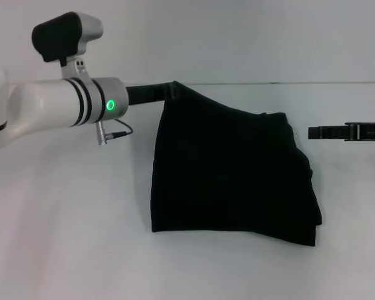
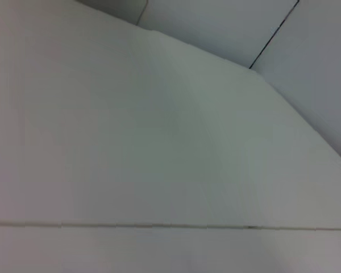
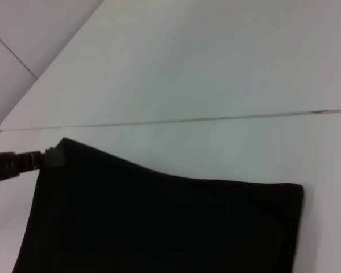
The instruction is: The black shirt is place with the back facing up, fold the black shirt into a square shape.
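Observation:
The black shirt (image 1: 231,175) lies folded on the white table (image 1: 62,237), its far left corner lifted off the surface. My left gripper (image 1: 172,91) reaches in from the left and is shut on that raised corner. The right wrist view shows the same grip, with the left gripper (image 3: 51,157) pinching the corner of the black shirt (image 3: 159,227). My right gripper (image 1: 312,132) hovers level at the right edge, a short gap away from the shirt's right side and touching nothing. No lettering shows on the cloth.
A thin seam (image 1: 337,83) runs across the table behind the shirt. The left wrist view shows white table surface (image 2: 159,142), that seam (image 2: 159,226) and grey panels beyond the table's edge. White tabletop spreads left of and in front of the shirt.

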`<state>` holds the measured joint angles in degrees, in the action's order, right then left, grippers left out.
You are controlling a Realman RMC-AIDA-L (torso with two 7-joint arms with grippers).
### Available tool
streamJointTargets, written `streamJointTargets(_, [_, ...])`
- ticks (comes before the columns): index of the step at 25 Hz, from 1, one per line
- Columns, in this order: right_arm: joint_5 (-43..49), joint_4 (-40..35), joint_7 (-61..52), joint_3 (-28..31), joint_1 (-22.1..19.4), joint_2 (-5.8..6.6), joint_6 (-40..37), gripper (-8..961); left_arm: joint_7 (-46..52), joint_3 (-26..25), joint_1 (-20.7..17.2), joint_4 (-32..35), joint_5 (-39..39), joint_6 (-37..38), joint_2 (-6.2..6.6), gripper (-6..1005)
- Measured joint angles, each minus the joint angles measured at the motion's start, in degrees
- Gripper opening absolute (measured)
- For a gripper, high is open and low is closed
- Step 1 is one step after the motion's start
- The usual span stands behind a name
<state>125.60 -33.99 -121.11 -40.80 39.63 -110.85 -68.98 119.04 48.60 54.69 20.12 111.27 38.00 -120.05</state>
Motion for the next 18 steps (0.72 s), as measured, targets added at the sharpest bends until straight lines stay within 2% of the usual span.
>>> streamJointTargets(9, [0.0,0.0,0.1,0.0,0.0,-0.27,0.0,760,0.0,0.4,0.8,-0.2,0.0,-0.5,0.43,28])
streamJointTargets(15, [0.0,-0.1,0.6,0.0,0.2,-0.34,0.0,760,-0.4,0.2,-0.7,1.8,-0.4,-0.6,0.06,37])
streamJointTargets(18, [-0.1,-0.4,1.1,0.4,0.3,-0.32,0.0,760,-0.2,-0.2,-1.6,2.8,-0.4,0.1,0.75,67])
